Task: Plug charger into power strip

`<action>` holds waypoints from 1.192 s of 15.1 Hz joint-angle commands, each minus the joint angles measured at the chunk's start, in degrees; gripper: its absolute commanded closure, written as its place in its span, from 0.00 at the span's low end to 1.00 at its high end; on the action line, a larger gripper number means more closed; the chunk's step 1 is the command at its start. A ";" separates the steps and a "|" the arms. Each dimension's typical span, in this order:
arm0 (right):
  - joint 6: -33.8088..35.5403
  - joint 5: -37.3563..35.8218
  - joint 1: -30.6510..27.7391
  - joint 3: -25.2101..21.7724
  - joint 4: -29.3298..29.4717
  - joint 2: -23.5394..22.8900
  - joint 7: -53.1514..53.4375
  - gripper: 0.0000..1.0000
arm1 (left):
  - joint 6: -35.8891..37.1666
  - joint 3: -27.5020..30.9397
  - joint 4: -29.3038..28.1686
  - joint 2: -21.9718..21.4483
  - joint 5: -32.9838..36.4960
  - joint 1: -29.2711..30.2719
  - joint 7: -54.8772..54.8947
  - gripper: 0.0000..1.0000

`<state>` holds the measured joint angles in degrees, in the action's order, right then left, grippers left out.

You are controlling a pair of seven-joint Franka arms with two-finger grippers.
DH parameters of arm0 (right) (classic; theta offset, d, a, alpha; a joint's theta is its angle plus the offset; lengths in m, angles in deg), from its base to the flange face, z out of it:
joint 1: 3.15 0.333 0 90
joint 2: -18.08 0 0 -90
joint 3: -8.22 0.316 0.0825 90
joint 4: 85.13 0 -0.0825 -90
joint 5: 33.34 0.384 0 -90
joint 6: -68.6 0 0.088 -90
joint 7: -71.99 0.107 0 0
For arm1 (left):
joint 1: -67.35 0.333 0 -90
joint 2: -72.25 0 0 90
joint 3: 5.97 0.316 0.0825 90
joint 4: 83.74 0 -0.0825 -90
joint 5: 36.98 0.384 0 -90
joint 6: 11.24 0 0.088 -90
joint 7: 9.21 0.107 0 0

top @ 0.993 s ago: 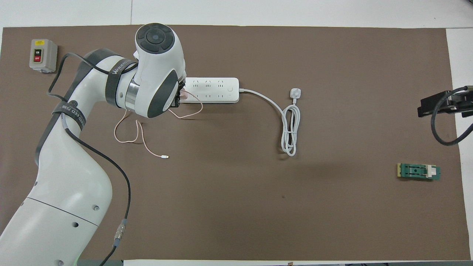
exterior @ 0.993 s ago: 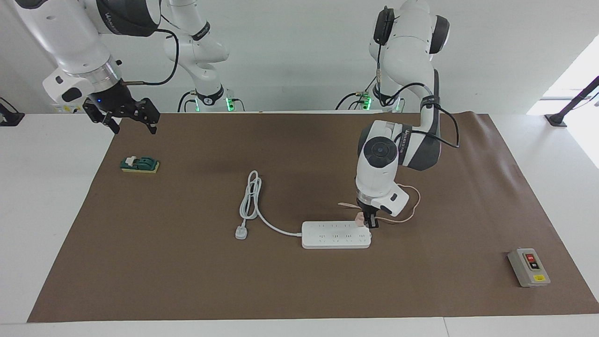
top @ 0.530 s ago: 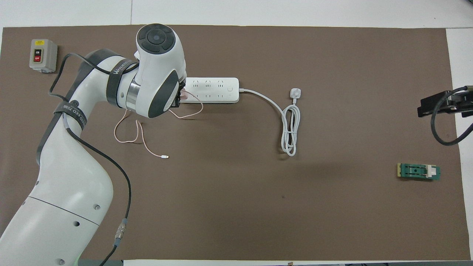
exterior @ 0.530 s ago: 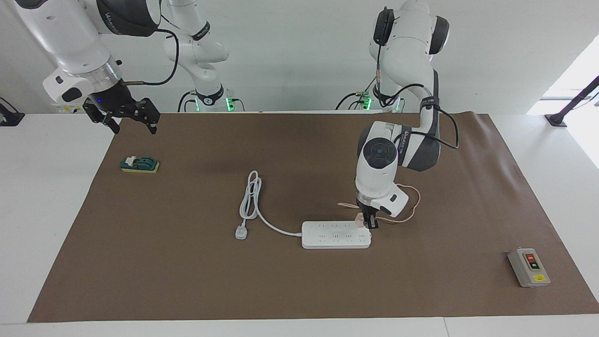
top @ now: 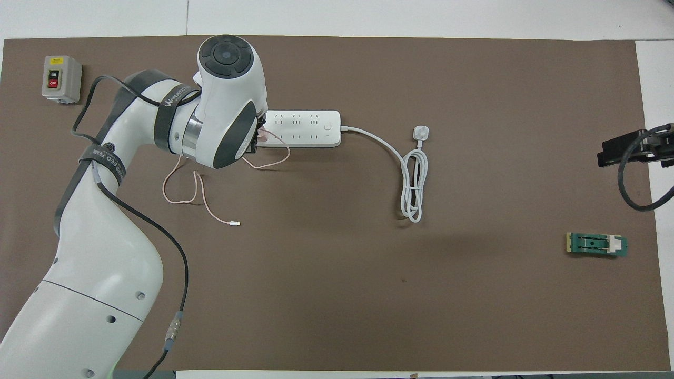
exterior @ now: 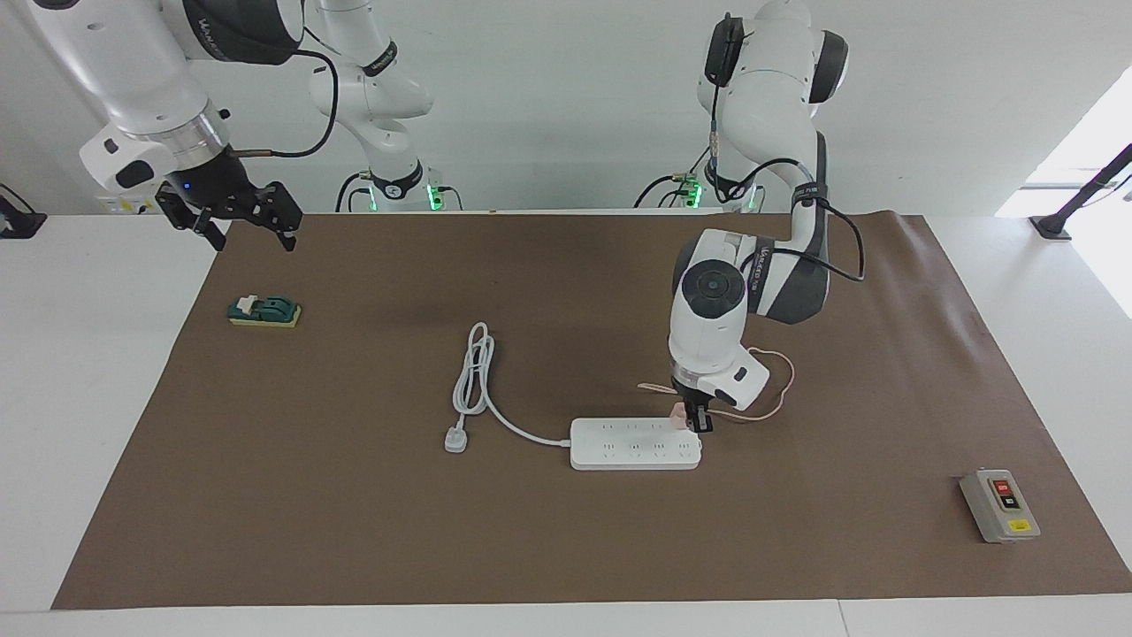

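The white power strip (exterior: pixel 632 444) lies flat on the brown mat; it also shows in the overhead view (top: pixel 303 128). My left gripper (exterior: pixel 697 423) points down at the strip's end toward the left arm's side and is shut on the pale-pink charger (exterior: pixel 679 414). The charger sits at the strip's socket row nearer to the robots. In the overhead view the left wrist hides most of the charger (top: pixel 261 137). Its thin pink cable (top: pixel 181 192) loops on the mat nearer to the robots. My right gripper (exterior: pixel 234 226) waits open in the air over the mat's edge.
The strip's thick white cord (exterior: pixel 473 372) is coiled toward the right arm's end, with its three-pin plug (exterior: pixel 455 440) beside it. A grey switch box (exterior: pixel 999 506) lies at the left arm's end. A green block (exterior: pixel 263 311) lies under the right gripper.
The left arm's wrist has barely moved over the strip's end, with the charger still in its grip. The right gripper has barely moved.
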<state>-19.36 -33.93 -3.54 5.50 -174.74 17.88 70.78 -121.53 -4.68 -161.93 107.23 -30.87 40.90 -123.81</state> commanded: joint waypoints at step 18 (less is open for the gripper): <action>0.08 0.85 -0.58 0.53 -0.74 1.08 0.86 0.00 | -2.73 0.12 1.46 5.53 0.48 -1.24 0.52 1.00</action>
<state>-19.36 -33.93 -3.54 5.50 -174.76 18.17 70.78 -122.48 -4.67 -161.61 108.58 -30.44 40.67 -123.37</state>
